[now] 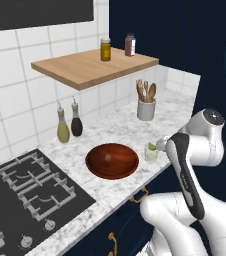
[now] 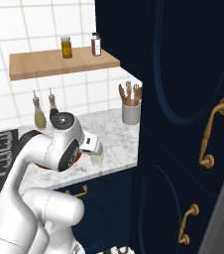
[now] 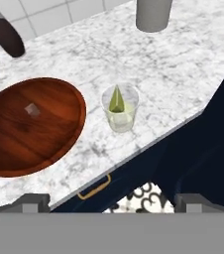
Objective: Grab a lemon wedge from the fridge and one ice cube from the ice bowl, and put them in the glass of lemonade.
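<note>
The glass of lemonade stands near the counter's front edge, right of the ice bowl. A lemon wedge sits point-up inside the glass. One ice cube lies in the reddish-brown bowl. My gripper hovers above the counter edge, just in front of the glass; it is open, with nothing between its fingertips. From the left base, the bowl and glass sit beside my wrist. A grey strip of the fridge shows at far right.
A white utensil crock stands behind the glass. Two bottles stand by the tiled wall, a black stove lies to the left, and a wooden shelf hangs above. Tall navy cabinets close the right side.
</note>
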